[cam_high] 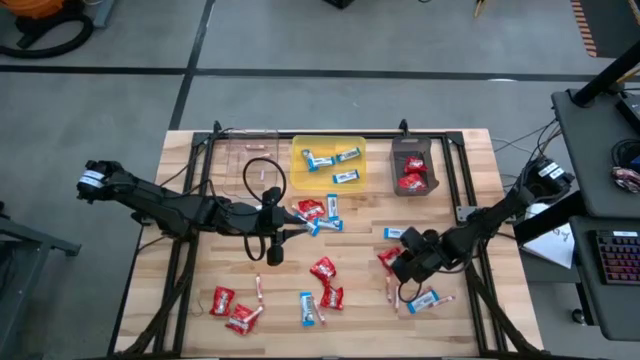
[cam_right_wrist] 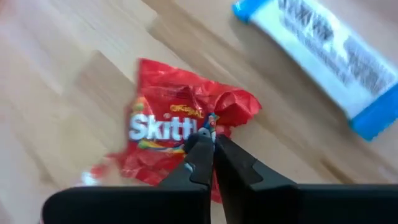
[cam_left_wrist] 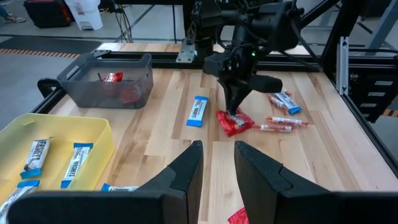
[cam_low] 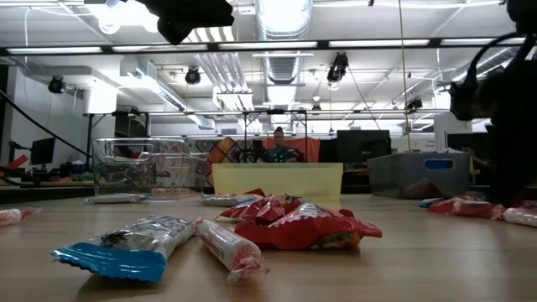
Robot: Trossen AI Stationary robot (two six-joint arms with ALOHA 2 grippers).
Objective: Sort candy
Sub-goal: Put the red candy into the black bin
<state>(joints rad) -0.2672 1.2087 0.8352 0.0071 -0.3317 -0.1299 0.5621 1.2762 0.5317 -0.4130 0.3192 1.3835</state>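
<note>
The right gripper [cam_right_wrist: 208, 140] is pinched tight on a red packet [cam_right_wrist: 180, 124] lying on the tabletop near its right edge (a blue-and-white bar [cam_right_wrist: 323, 46] lies just beside). The left gripper [cam_left_wrist: 217, 165] hovers mid-table, fingers slightly parted, holding nothing.

Across the table's [cam_high: 200, 330] far edge, left to right: clear tray [cam_high: 250, 163], middle tray [cam_high: 328, 166] with bars [cam_high: 345, 176] inside, right tray [cam_high: 414, 167] with packets [cam_high: 412, 182] inside. Nearer, scattered candy [cam_high: 322, 268] (mostly centre and near edge). Right gripper [cam_right_wrist: 210, 144] on one packet [cam_right_wrist: 171, 130], bar [cam_right_wrist: 323, 40] just beside.
</note>
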